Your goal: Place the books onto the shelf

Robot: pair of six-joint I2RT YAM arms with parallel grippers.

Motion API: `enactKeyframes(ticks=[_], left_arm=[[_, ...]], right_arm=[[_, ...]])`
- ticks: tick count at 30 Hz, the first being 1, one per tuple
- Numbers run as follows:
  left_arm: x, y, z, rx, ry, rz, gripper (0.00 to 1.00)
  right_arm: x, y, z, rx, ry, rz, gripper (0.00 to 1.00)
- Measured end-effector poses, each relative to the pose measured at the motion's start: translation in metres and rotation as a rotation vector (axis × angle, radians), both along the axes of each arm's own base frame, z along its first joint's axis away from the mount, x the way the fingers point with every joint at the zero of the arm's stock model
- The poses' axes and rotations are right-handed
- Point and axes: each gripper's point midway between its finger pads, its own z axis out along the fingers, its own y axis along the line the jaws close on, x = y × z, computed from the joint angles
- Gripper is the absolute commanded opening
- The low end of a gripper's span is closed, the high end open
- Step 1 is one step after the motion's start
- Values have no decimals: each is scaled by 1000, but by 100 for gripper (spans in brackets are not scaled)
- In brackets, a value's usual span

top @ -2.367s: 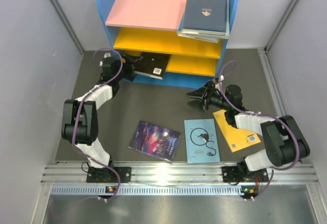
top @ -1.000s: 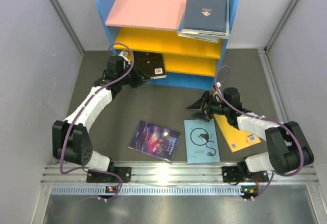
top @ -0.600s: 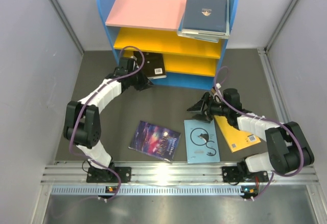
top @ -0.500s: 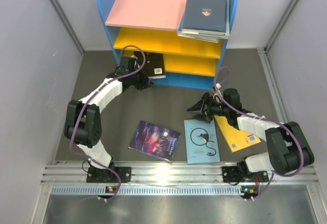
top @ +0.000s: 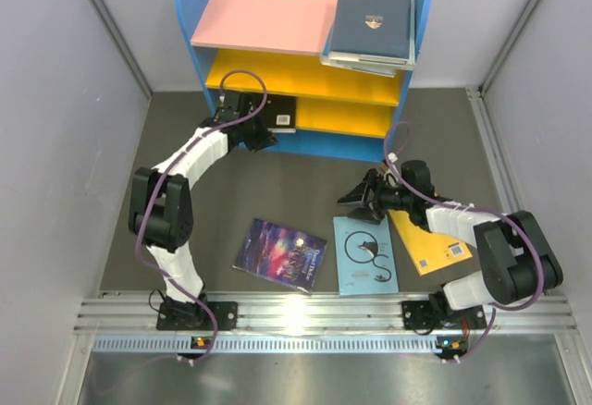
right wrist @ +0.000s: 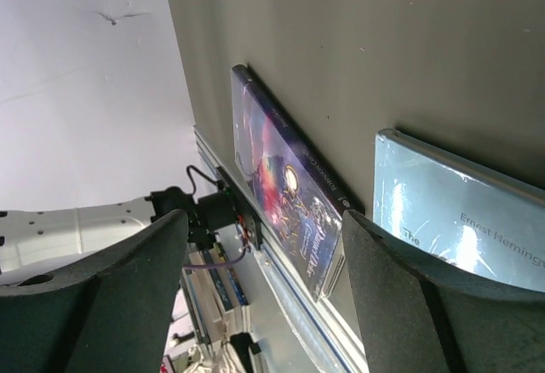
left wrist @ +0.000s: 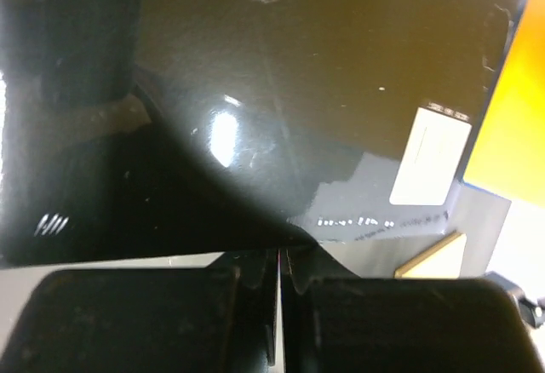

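Note:
The shelf (top: 259,21) stands at the back, with a dark navy book (top: 373,17) on a pale one on its pink top. A small black book (top: 280,112) lies on the lower yellow board. My left gripper (top: 261,133) is shut, its tips against that book's near edge; the glossy black book (left wrist: 255,92) fills the left wrist view above the left gripper (left wrist: 279,258). My right gripper (top: 361,200) hangs open just above the light blue book (top: 365,252). A purple galaxy book (top: 280,252) and a yellow-orange book (top: 427,241) lie on the floor.
The right forearm lies across the yellow-orange book. In the right wrist view the right gripper (right wrist: 266,220) frames the purple book (right wrist: 289,194) and the light blue book (right wrist: 460,211). Grey walls close in both sides, and a metal rail (top: 305,312) runs along the near edge.
The left arm has pushed the black book a little further onto the lower yellow board, and its jaws have come fully together. The right gripper has moved lower.

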Motion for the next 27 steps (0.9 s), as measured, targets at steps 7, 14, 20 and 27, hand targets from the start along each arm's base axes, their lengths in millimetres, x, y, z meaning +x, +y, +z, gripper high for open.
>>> enactKeyframes(ticks=[7,14,20,27], left_arm=[[11,16,-5,70,-17,90,13],[0,35,0,142,5,148,59],[-39,58,69,145,-86,193,93],[-108,88,77,144,-18,207,95]], right_arm=[[5,2,-1,2,5,4,72],[11,7,13,22,-17,35,87],[49,28,52,11,-120,151,100],[71,61,44,-75,-139,368,100]])
